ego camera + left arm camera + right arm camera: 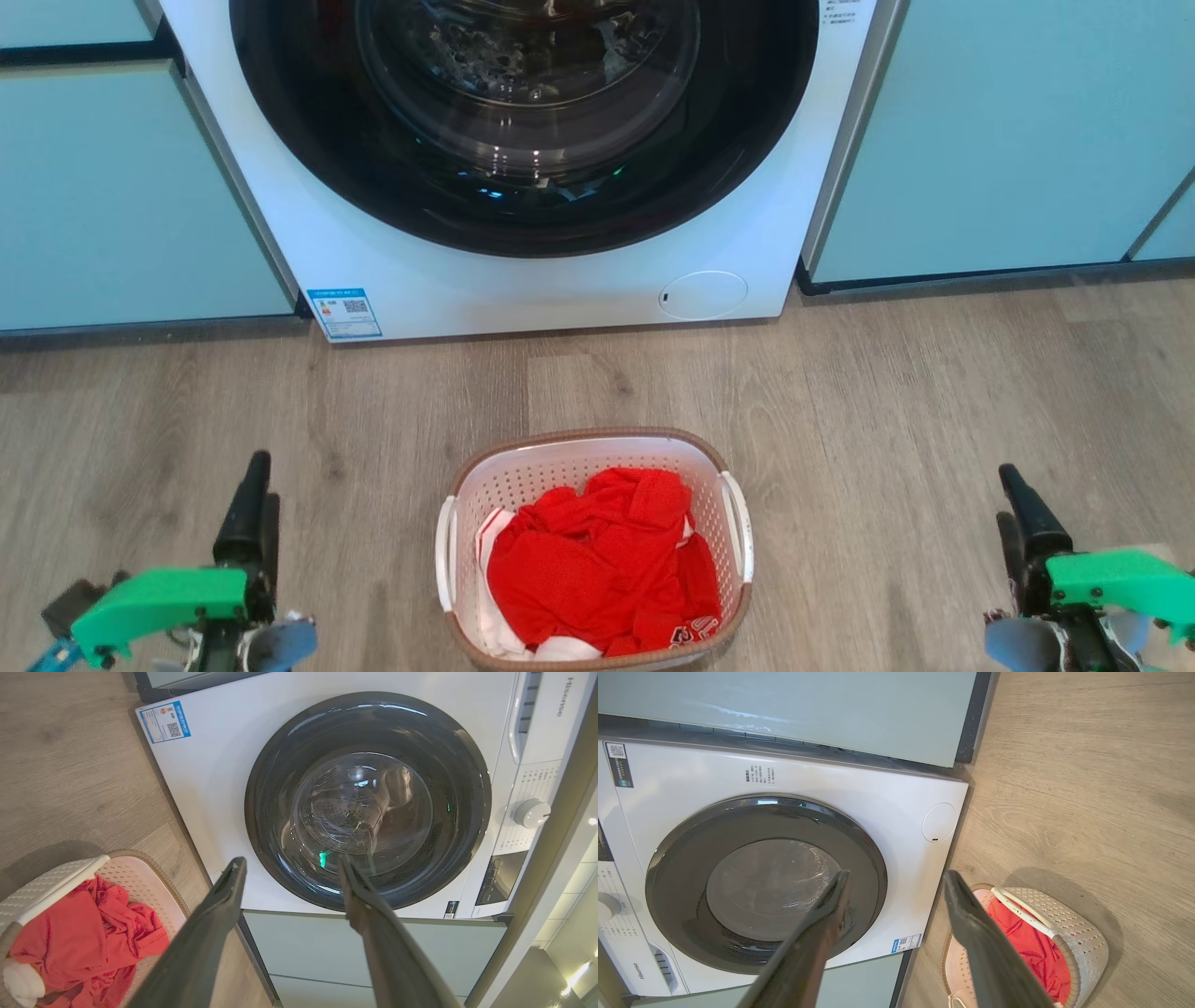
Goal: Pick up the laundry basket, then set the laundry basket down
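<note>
Head view: the left tool [261,478] and the right tool [1014,492] are both wide open and hold nothing. Between them, on the wood floor [887,392], sits the laundry basket [571,469] with red clothes [597,560] inside. Farther off stands the white washing machine [523,285].

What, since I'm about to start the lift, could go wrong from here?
The left gripper and right gripper stand open, far from the slim handles of the laundry basket; a one-sided grasp could tip it.
The red clothes lie loose and might spill.
The washing machine is close behind; a forward swing could hit it.
</note>
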You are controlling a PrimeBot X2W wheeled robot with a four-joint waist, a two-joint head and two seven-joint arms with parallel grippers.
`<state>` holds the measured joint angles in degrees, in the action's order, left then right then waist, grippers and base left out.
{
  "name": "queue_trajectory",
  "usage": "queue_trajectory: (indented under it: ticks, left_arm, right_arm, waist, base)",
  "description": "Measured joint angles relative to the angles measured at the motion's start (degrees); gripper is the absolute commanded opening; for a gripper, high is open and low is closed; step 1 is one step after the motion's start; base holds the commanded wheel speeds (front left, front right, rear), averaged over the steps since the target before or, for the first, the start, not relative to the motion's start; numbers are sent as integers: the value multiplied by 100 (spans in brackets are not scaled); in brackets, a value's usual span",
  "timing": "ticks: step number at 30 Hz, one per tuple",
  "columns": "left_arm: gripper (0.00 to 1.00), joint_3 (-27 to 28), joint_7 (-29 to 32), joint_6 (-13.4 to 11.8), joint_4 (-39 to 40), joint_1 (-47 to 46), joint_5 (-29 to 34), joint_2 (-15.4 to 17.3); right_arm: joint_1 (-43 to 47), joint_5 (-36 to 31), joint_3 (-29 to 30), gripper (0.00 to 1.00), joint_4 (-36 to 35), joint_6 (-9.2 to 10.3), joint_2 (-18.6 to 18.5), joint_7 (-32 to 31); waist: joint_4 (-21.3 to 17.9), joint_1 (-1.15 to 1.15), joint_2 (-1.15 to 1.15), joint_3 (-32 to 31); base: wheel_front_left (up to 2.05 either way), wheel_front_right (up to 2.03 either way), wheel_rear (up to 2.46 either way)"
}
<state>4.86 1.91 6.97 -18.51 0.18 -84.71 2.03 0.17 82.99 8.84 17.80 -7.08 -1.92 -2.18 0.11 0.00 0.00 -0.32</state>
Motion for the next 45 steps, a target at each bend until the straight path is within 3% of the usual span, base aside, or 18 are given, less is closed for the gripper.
queue_trajectory:
  ticks: [9, 19, 36, 45]
  left_arm:
    - [100, 108, -135, -4, 305, -60, 678, 0]
    - [100, -124, -300, -268, 714, -167, 1513, -2]
    - [100, -886, -563, -1084, 881, -339, 3734, 2]
    - [100, -1397, -708, -1416, 615, -417, 4474, 127]
  right_arm:
    - [-43, -857, 1, 100, -277, 0, 0, 164]
    - [-263, -1903, -259, 100, -474, 0, -8, 289]
    - [-615, -3795, -735, 100, -624, 0, -46, 588]
    - [-705, -4493, -978, 100, -615, 0, -64, 736]
  waist:
    - [42, 0, 0, -28]
    - [115, 0, 0, -47]
    - [105, 0, 0, -75]
    - [100, 0, 1, -107]
  base:
    - [0, 0, 0]
    - [0, 0, 0]
    - [0, 0, 0]
    - [0, 0, 0]
